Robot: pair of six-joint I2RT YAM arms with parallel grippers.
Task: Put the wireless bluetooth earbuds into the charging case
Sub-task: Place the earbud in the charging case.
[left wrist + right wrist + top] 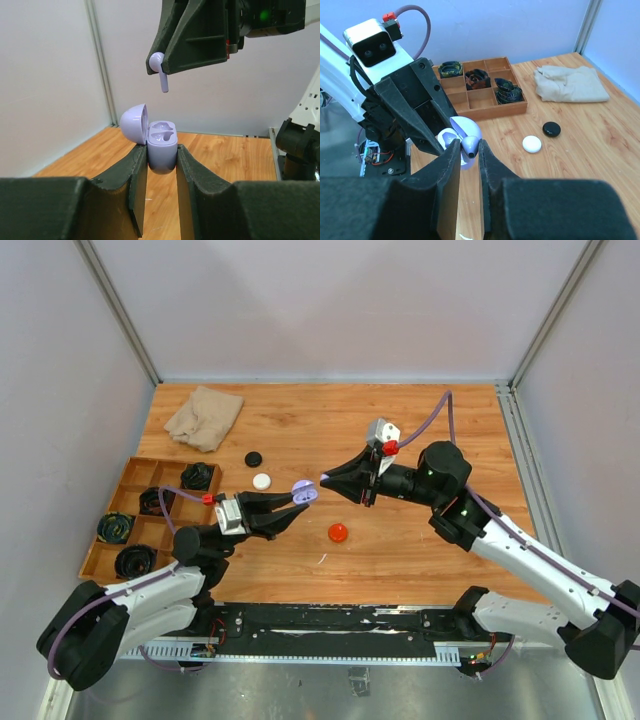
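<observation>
A red round puck lies on the tabletop nearest the arm bases. Just beyond it the left fingers pinch the body of the lilac charging case, its lid swung open, while the right fingers pinch a lilac earbud by its head, stem down, near the case's wells but not touching. Farther back lie a white puck, a black puck and a crumpled beige cloth
</observation>
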